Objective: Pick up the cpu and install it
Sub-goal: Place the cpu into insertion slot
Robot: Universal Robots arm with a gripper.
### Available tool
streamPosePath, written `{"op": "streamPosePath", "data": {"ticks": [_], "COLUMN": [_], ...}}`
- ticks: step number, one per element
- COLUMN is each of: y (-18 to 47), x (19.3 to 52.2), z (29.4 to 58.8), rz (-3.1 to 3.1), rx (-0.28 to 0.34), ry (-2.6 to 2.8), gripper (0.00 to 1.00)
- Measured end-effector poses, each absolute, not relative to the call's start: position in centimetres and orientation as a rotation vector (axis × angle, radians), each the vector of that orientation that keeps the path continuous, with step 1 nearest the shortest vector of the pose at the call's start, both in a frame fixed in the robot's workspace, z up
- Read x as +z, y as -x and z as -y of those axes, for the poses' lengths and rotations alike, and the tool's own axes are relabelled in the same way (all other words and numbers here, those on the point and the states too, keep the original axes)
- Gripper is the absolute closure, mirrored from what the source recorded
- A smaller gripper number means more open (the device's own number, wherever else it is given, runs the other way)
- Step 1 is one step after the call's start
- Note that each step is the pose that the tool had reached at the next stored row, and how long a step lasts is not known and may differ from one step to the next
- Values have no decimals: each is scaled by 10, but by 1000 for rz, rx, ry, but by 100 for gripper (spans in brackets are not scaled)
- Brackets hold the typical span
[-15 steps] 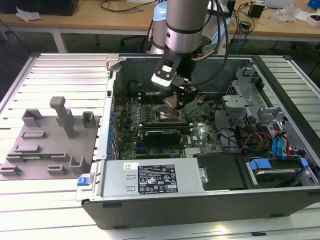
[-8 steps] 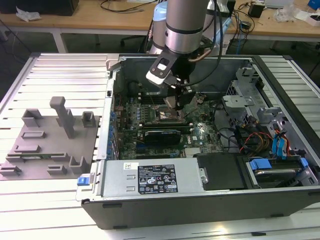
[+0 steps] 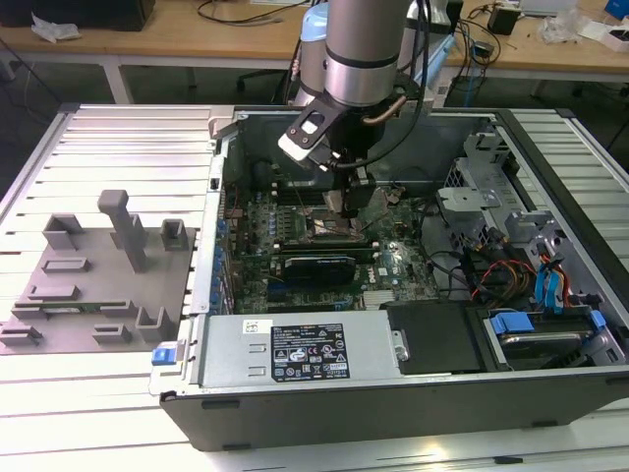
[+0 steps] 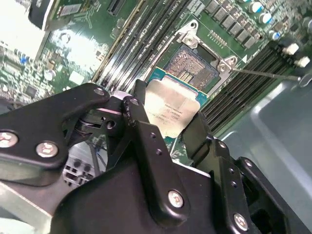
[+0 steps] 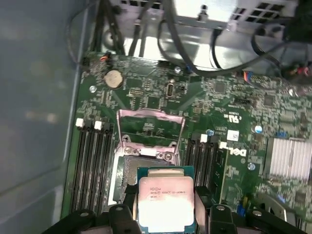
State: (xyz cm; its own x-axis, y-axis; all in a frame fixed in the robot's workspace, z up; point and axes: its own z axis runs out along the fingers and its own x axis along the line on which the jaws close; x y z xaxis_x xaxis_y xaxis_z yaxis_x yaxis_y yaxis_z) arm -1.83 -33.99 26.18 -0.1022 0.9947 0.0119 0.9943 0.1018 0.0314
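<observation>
Exterior view first, from its left across: a grey fixture plate (image 3: 59, 324) lies well off to the exterior view's left of the socket (image 3: 329, 228), outside the open computer case (image 3: 413, 393). Inside the case the motherboard (image 3: 393, 265) lies flat, and the arm reaches down so that the gripper (image 3: 342, 205) hangs directly over the socket. A metal drive cage (image 3: 472, 187) sits to the exterior view's right of the socket.

In both wrist views the gripper (image 4: 168, 114) (image 5: 165, 204) is clenched on the cpu (image 4: 170, 109) (image 5: 165, 200), its black fingers (image 4: 139, 105) pressed against two opposite edges of the chip, silvery top facing the cameras. The cpu sits just above the socket (image 4: 192, 68) (image 5: 127, 170) and overlaps only its near edge, so most of the contact field is uncovered. The load frame (image 5: 151, 113) is hinged open on the socket's far side, and memory slots (image 5: 92, 161) flank the socket. Whether the chip's near edge already touches the socket rim is hard to tell from these angles; it looks apart.

As I judge it, this step is alignment. Done well, the chip is kept level, shifted until its four edges match the socket's frame with the corners keyed, and lowered gently, never slid across the contacts.
</observation>
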Motion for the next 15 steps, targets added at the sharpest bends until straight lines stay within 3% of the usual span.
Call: {"op": "streamPosePath", "data": {"ticks": [15], "y": [22], "x": [241], "z": [327], "rz": [-2276], "rx": [45], "ry": [-2141], "gripper": [45]}}
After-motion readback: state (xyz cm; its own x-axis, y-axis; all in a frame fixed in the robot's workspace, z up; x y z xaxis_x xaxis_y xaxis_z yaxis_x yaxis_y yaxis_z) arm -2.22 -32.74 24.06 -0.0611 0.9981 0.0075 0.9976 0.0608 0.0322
